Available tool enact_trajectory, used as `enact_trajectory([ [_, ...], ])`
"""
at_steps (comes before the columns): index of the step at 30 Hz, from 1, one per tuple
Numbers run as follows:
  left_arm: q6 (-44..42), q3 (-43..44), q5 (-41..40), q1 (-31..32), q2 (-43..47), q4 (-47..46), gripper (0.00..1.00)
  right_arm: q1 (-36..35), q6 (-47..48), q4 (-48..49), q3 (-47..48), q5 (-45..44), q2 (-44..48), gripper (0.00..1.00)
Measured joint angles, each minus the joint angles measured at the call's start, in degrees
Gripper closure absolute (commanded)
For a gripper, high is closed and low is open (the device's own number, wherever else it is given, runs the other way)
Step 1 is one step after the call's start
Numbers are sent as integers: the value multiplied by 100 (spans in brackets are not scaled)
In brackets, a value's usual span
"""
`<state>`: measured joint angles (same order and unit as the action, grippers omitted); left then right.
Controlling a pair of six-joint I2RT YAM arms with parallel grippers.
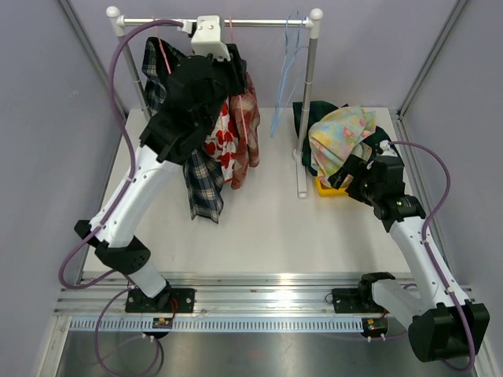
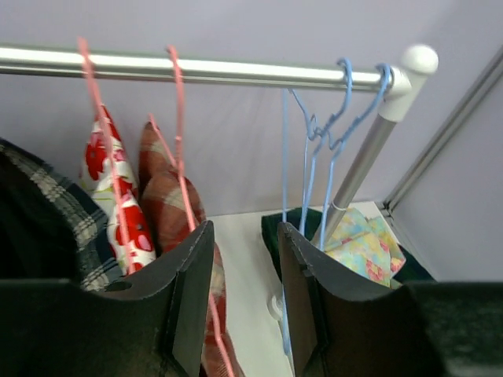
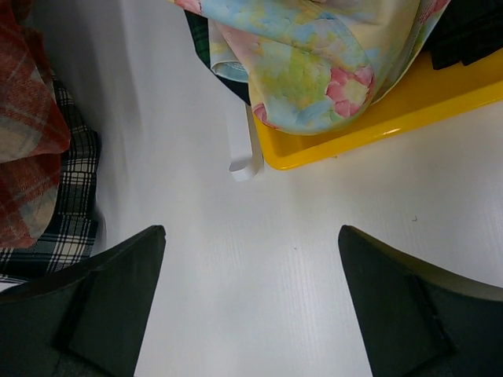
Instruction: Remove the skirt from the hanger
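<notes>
Worktop (image 1: 267,228): white, flat, enclosed by pale lilac walls. A steel rail (image 1: 259,22) spans the far side.

Red plaid skirt (image 1: 245,149): hangs near the middle of the rail on a pink hanger (image 2: 179,133), long axis vertical, hem toward the worktop.

Left gripper (image 2: 245,236): arm stretched up and far to the rail. Fingers parted either side of the hanger wire, clamping nothing.

Right gripper (image 3: 251,236): arm bent, held low beside the yellow tray (image 3: 409,106). Fingers spread wide and empty.

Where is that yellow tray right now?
In the top view, the yellow tray sits on the right side of the table, beside the rack's right post, mostly buried under the floral cloth pile, just ahead of the right gripper.
</notes>
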<state>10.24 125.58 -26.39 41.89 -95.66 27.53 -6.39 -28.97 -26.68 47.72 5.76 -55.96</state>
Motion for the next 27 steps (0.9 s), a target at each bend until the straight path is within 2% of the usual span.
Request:
enact_trajectory([
  [6, 17, -271, -341, -90, 251, -4, 60, -4, 0, -138, -7, -2, 162, 1],
  [20, 365, -188, -310, -490, -1093, 507, 61, -4, 28, -365, -35, -24, 376, 1],
  [23, 481, 11, -262, -542, -1353, 605, 81, -4, 37, -404, -52, -24, 378, 1],
  [24, 507, 59, -254, -553, -1421, 636, 100, -4, 46, -420, -52, -24, 378, 0],
  [27, 603, 186, -256, -577, -1547, 695, 100, -4, 52, -450, -52, -17, 378, 1],
])
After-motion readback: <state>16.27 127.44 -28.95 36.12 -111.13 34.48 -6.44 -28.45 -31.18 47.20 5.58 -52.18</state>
